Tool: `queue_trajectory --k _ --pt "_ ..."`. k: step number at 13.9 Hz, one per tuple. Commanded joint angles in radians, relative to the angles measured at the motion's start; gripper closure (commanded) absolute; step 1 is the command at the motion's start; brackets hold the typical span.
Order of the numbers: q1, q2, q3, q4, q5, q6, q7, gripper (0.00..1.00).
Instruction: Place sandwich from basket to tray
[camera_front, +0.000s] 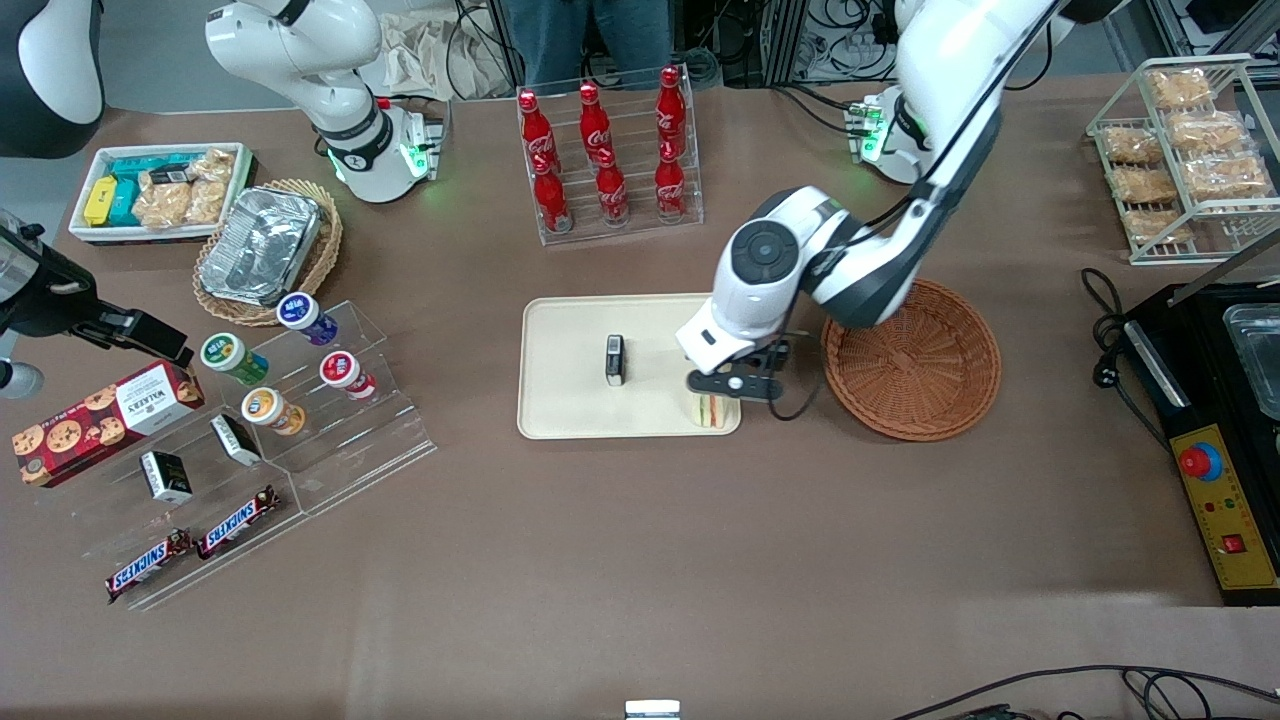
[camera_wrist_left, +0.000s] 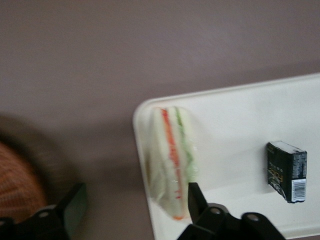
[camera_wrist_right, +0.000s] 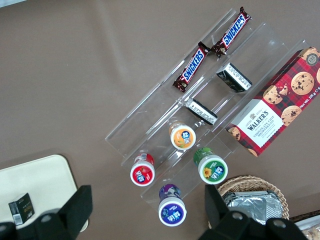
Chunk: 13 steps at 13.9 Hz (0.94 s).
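Note:
The sandwich (camera_front: 712, 410) (camera_wrist_left: 171, 155), a pale wedge with red, orange and green layers, rests on the cream tray (camera_front: 565, 415) (camera_wrist_left: 235, 120), at the tray corner nearest the front camera and the basket. My left gripper (camera_front: 735, 386) (camera_wrist_left: 134, 206) is moving well above it, open. One finger (camera_wrist_left: 196, 199) is high over the sandwich's side; the other finger (camera_wrist_left: 74, 209) is well away, over the bare table. The reddish-brown wicker basket (camera_front: 912, 362) (camera_wrist_left: 17, 182) stands beside the tray toward the working arm's end, with nothing showing in it.
A small black box (camera_front: 615, 360) (camera_wrist_left: 287, 171) lies near the tray's middle. A rack of red cola bottles (camera_front: 608, 155) stands farther from the front camera than the tray. A black appliance (camera_front: 1215, 420) sits at the working arm's end; clear tiered shelves with snacks (camera_front: 250, 440) stand toward the parked arm's end.

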Motion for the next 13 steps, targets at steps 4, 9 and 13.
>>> queue_trajectory --k 4,9,13 --pt "0.205 -0.261 -0.006 0.07 -0.034 -0.301 0.249 0.01" --pt "0.436 -0.355 -0.006 0.07 -0.056 -0.472 0.339 0.01" --pt "0.478 -0.369 -0.002 0.11 -0.064 -0.486 0.396 0.01"
